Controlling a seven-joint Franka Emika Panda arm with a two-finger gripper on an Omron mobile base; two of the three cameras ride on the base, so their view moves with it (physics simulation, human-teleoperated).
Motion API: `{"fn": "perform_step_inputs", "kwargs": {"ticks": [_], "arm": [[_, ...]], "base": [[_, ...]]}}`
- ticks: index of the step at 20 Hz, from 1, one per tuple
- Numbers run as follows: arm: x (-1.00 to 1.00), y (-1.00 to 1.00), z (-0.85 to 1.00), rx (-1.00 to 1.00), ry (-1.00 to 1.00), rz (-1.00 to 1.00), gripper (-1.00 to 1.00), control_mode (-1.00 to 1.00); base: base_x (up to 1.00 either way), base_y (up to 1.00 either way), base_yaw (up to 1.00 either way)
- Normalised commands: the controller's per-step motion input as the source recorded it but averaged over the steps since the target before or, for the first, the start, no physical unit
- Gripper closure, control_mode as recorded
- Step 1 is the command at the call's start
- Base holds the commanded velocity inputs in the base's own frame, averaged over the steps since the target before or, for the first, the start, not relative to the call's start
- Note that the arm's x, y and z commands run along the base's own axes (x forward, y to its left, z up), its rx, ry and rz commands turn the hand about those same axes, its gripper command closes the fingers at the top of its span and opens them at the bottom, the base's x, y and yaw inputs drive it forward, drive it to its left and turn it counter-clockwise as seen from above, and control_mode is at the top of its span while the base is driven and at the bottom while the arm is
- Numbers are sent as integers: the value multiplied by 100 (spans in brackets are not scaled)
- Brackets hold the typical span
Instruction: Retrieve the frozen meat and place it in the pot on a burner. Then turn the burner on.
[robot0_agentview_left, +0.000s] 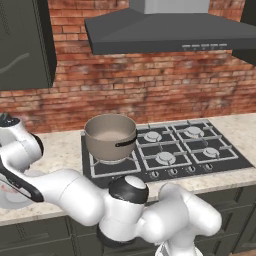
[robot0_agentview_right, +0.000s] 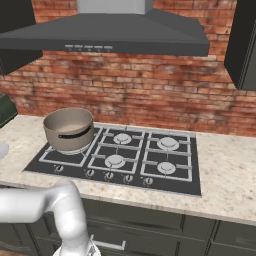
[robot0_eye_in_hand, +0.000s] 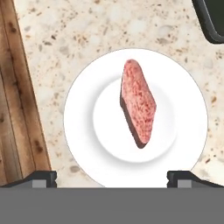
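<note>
Gripper (robot0_eye_in_hand: 112, 177) poised over one plate (robot0_eye_in_hand: 83, 131) carrying one slab of frozen meat (robot0_eye_in_hand: 138, 101) — jaws spread wide, gripping nothing.

From the hand view I read detail the base views lack: the frozen meat lies on the white plate, long axis running from 12 toward 5 o'clock, clear of both fingertips (robot0_eye_in_hand: 41, 178), with speckled counter (robot0_eye_in_hand: 65, 39) around the plate and a wood strip (robot0_eye_in_hand: 17, 109) at 9 o'clock. From the left base view I count one pot (robot0_agentview_left: 110, 136) on the rear-left grate of the cooktop (robot0_agentview_left: 235, 161), four burner caps — the centre-front burner (robot0_agentview_left: 165, 158) among them — and five knobs (robot0_agentview_left: 173, 172), with one hood (robot0_agentview_left: 170, 30) above.
</note>
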Motion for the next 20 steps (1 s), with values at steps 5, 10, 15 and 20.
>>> {"fn": "perform_step_inputs", "kwargs": {"ticks": [5,10,15,20], "arm": [[28,0,-10,-3,2,0,-100,-100],[14,13,-14,-2,0,0,-100,-100],[20,15,-24,-3,0,-1,-100,-100],[23,12,-24,-3,0,-1,-100,-100]], "base": [[0,0,0],[0,0,0],[0,0,0],[0,0,0]]}}
